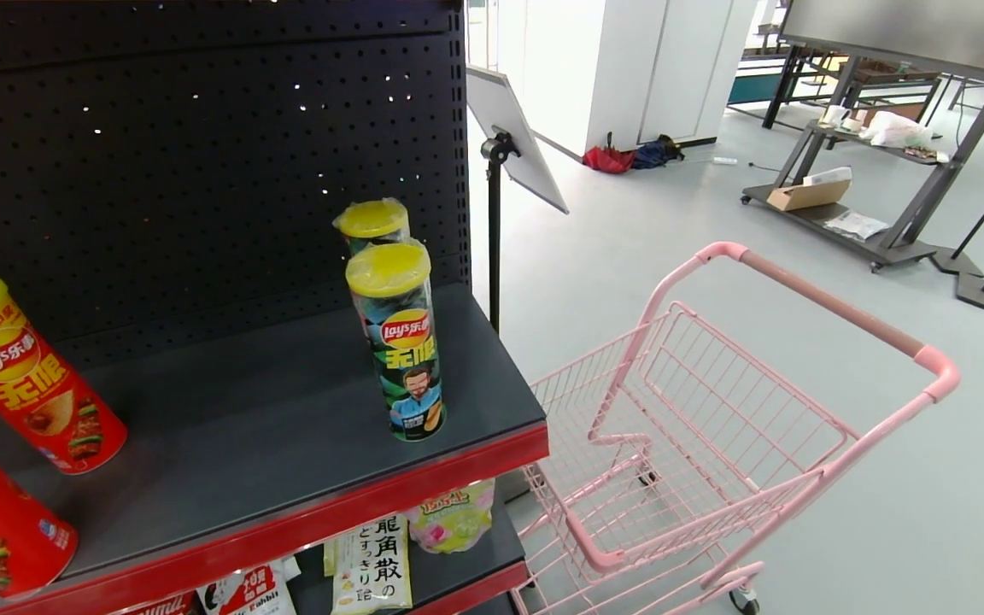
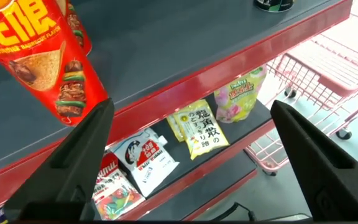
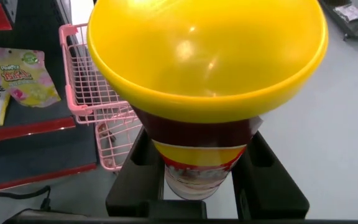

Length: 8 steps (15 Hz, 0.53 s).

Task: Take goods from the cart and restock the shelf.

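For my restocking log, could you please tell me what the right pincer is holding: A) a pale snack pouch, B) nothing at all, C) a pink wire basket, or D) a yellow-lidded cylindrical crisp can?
D: the right wrist view shows the right pincer shut on the body of the yellow-lidded cylindrical crisp can, just below its lid.

Five chip cans, at least four pouches, one cart.
The upper shelf (image 1: 244,410) bears two red cans (image 1: 35,384) and two green cans (image 1: 395,342) with yellow lids; a fifth can (image 3: 207,50), also yellow-lidded, is clamped in the right tool (image 3: 207,183). The lower shelf (image 2: 225,169) carries four snack pouches (image 2: 197,127) that can be told apart. One pink cart (image 1: 834,312).
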{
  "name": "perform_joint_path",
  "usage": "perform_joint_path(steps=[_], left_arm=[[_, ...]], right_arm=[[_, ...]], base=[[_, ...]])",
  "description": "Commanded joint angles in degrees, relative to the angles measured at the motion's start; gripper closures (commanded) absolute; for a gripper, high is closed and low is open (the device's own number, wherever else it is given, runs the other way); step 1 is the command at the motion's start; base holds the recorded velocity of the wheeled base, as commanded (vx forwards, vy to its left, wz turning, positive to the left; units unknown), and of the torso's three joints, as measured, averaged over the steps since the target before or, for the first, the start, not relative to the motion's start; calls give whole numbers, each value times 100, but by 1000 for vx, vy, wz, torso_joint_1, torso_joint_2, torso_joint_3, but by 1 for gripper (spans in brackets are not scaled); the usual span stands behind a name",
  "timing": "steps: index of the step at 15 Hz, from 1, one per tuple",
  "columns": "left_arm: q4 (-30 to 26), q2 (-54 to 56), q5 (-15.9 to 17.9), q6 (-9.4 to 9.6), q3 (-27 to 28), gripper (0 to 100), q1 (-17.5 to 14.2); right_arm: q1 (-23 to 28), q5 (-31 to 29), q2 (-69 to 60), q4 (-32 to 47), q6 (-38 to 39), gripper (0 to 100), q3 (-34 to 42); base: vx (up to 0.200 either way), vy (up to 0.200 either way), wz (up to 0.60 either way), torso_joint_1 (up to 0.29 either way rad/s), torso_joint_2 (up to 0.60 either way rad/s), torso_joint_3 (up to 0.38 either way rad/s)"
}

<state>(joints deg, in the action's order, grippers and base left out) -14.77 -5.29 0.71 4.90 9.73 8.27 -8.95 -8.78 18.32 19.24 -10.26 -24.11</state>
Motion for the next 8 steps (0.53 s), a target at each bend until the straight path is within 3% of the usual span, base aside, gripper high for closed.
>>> perform_joint_path(steps=[1, 8], left_arm=[[1, -7, 0, 2, 3, 0, 0], [1, -7, -9, 11, 3, 0, 0]], right_arm=[[-2, -1, 22, -8, -2, 100, 56], [-2, -1, -22, -34, -63, 100, 170]], base=[[0, 0, 600, 2, -7, -2], [0, 0, 600, 7, -3, 1]])
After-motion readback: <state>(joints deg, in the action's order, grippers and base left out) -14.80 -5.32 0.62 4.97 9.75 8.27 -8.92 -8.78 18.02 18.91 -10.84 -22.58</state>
